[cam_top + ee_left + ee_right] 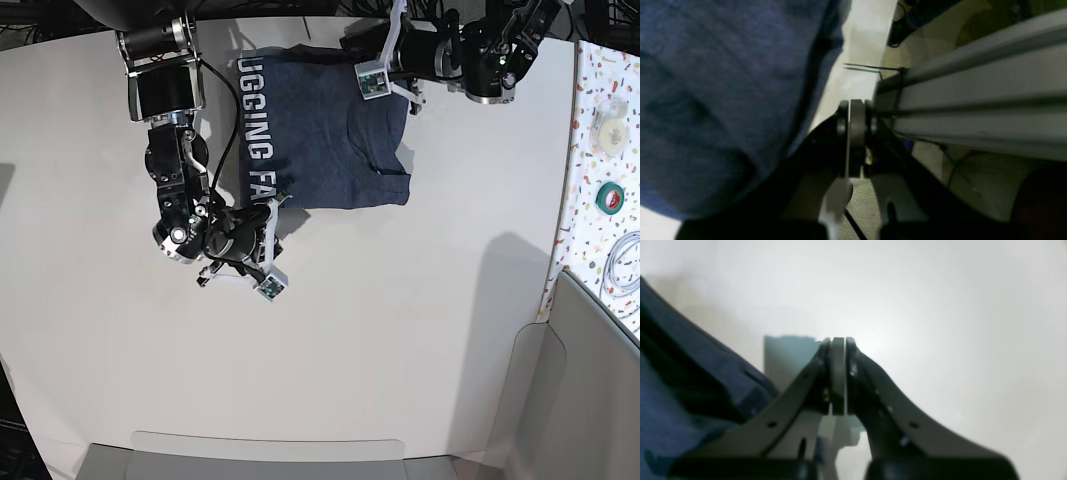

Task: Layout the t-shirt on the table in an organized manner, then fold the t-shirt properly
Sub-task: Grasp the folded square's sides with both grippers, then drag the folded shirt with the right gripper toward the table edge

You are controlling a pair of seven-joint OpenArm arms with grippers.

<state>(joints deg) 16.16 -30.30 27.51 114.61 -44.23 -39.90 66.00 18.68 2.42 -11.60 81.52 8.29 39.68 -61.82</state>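
The navy t-shirt (330, 130) lies partly folded at the far middle of the white table (380, 340), with white letters showing on its left part. My right gripper (277, 203) sits at the shirt's near left corner. In the right wrist view the right gripper (838, 340) is shut with nothing between its pads, over bare table (940, 306), and the t-shirt (673, 390) lies just to its left. My left gripper (400, 15) is at the shirt's far right edge by the table's rim. The left gripper (857, 103) is shut and empty beside the cloth (723, 100).
A confetti-speckled strip (595, 60) runs along the right side with a white roll (605, 120), a green tape roll (610, 195) and a coiled cable (625, 255). A grey panel (590, 390) stands at the near right. An aluminium rail (973, 93) runs past the table's far edge.
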